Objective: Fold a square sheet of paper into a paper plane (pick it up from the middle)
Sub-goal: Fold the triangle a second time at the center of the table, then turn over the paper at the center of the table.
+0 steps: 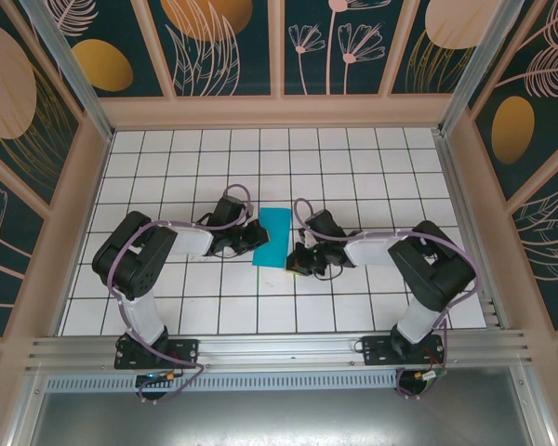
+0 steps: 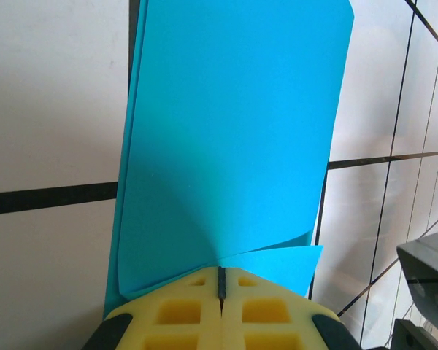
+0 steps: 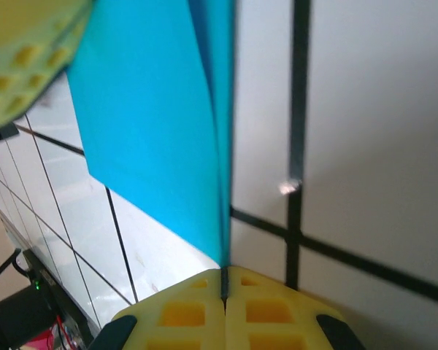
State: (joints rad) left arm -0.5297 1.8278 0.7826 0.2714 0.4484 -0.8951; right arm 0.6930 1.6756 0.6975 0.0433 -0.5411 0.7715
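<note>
Pinching noted on both sides: the square sheet of paper sits between the 2 arms near the middle of the white tiled table, and both tools have hold of it.

Top view: the sheet reads as a narrow teal strip running away from the arm bases, doubled over on itself. The left gripper meets its left edge. The right gripper meets its near right corner. The 2 wrists face each other across the strip, close together.

Left wrist view: the left gripper has its jaws fully closed, yellow pads pressed flat together with the paper's edge nipped in the seam. From the pinch the sheet fans upward in 2 layers. A small flap of the under layer sticks out to the right of the pads, and a second edge shows along the left side. The top right corner is rounded by a curl. A grey part stands at the lower right; I cannot tell what it belongs to.

Right wrist view: the right gripper is likewise clamped tight, the sheet entering the seam almost edge-on and spreading to the left above it. The yellow pad of the left gripper sits at the upper left, against the paper's far side.

Whether the sheet touches the tiles anywhere: cannot tell.
</note>
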